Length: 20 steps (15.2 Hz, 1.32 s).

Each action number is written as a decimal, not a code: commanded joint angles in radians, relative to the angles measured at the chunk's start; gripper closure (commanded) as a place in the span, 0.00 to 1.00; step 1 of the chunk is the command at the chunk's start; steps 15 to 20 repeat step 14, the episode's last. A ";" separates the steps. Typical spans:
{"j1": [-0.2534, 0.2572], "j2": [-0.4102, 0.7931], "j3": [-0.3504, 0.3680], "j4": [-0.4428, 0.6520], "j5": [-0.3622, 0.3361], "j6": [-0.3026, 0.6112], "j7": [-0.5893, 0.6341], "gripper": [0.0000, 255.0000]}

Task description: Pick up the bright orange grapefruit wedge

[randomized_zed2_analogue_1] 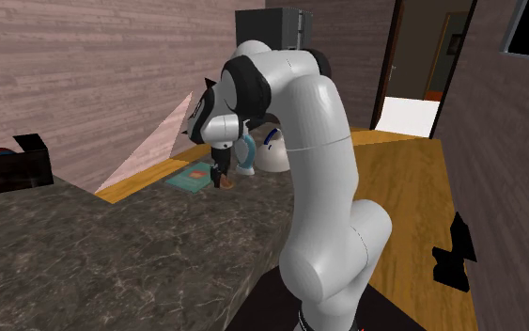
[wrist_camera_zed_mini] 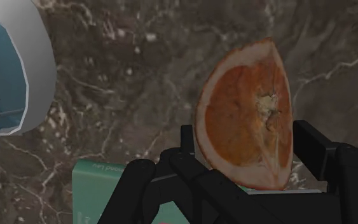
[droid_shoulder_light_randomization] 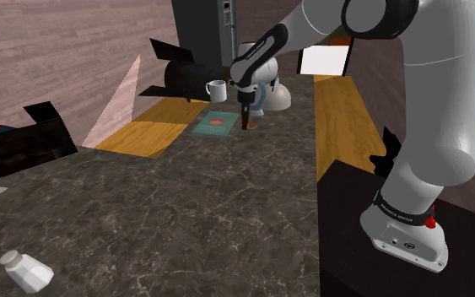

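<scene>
Gripper: my black gripper (wrist_camera_zed_mini: pixel 242 143) points down at the bench, fingers pinching in on the wedge from both sides.
Wedge: the orange grapefruit wedge (wrist_camera_zed_mini: pixel 238 102) stands on edge between my fingers, with its cut face and pale core in plain sight.
Height: I'm very low here, and I cannot tell whether the wedge touches the stone.
Book: a flat teal book (wrist_camera_zed_mini: pixel 101 184) lies just beside the wedge.
Round thing: an upright round thing with a teal face, on a white stand, sits near.
Mug: a white mug (droid_shoulder_light_randomization: pixel 217 89) stands past the book.
Bench: dark marbled stone (droid_shoulder_light_randomization: pixel 185 211).
Bottle: a small white bottle (droid_shoulder_light_randomization: pixel 26 270) lies on its side, well apart, at the shoulder view's lower left.
</scene>
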 commanded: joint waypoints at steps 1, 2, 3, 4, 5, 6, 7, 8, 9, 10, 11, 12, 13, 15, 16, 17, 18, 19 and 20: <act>0.002 -0.015 -0.003 0.005 -0.006 -0.020 0.005 1.00; 0.003 -0.023 -0.005 0.008 -0.010 -0.031 0.008 1.00; 0.004 -0.031 -0.006 0.012 -0.013 -0.041 0.010 1.00; 0.004 -0.038 -0.007 0.016 -0.016 -0.052 0.013 1.00; 0.005 -0.045 -0.009 0.020 -0.019 -0.063 0.015 1.00; 0.006 -0.052 -0.010 0.024 -0.022 -0.074 0.018 1.00; 0.007 -0.059 -0.011 0.028 -0.025 -0.085 0.021 1.00; 0.007 -0.066 -0.012 0.033 -0.028 -0.097 0.023 1.00; 0.008 -0.073 -0.013 0.038 -0.031 -0.108 0.025 1.00; 0.008 -0.079 -0.014 0.043 -0.034 -0.119 0.028 1.00; 0.009 -0.085 -0.015 0.048 -0.036 -0.130 0.030 1.00; 0.010 -0.092 -0.016 0.054 -0.039 -0.142 0.033 1.00; 0.010 -0.093 -0.016 0.054 -0.039 -0.143 0.033 1.00; 0.010 -0.092 -0.016 0.055 -0.039 -0.143 0.033 1.00; 0.010 -0.092 -0.016 0.055 -0.039 -0.143 0.033 1.00; 0.010 -0.092 -0.016 0.055 -0.039 -0.143 0.033 1.00; 0.010 -0.092 -0.016 0.055 -0.039 -0.143 0.033 1.00; 0.010 -0.092 -0.016 0.055 -0.039 -0.143 0.033 1.00; 0.010 -0.092 -0.016 0.055 -0.039 -0.143 0.033 1.00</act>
